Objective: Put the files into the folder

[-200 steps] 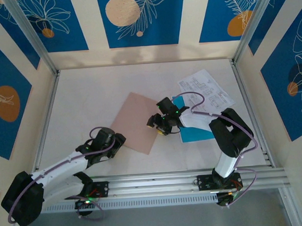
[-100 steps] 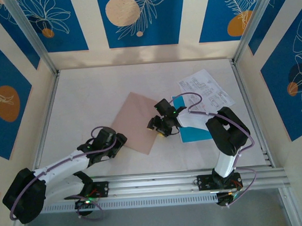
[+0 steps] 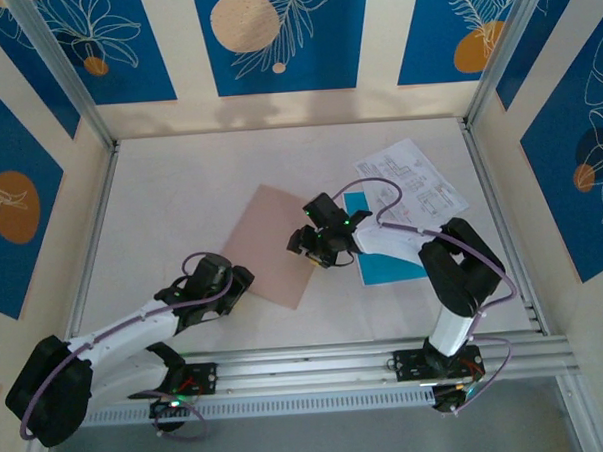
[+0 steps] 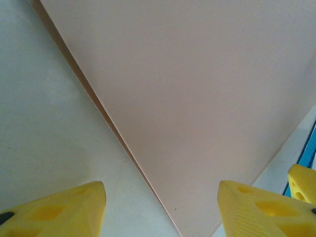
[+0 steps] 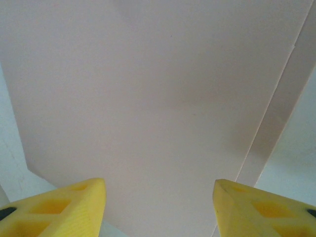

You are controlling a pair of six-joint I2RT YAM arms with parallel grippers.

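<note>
The pinkish-tan folder lies flat and closed in the middle of the table. My left gripper is open at its near-left edge; in the left wrist view that folder edge runs between the yellow fingers of the left gripper. My right gripper is open over the folder's right corner, and the right wrist view has the right gripper low above the folder cover with nothing between the jaws. The files lie to the right: a white printed sheet and a cyan sheet.
The right arm reaches across the cyan sheet and hides part of it. A yellow finger of the right gripper and a cyan strip are at the right edge of the left wrist view. Metal rails border the table.
My right gripper has shifted a little left and away, further onto the folder's right corner. The left gripper has barely moved. Folder and sheets lie as before.
</note>
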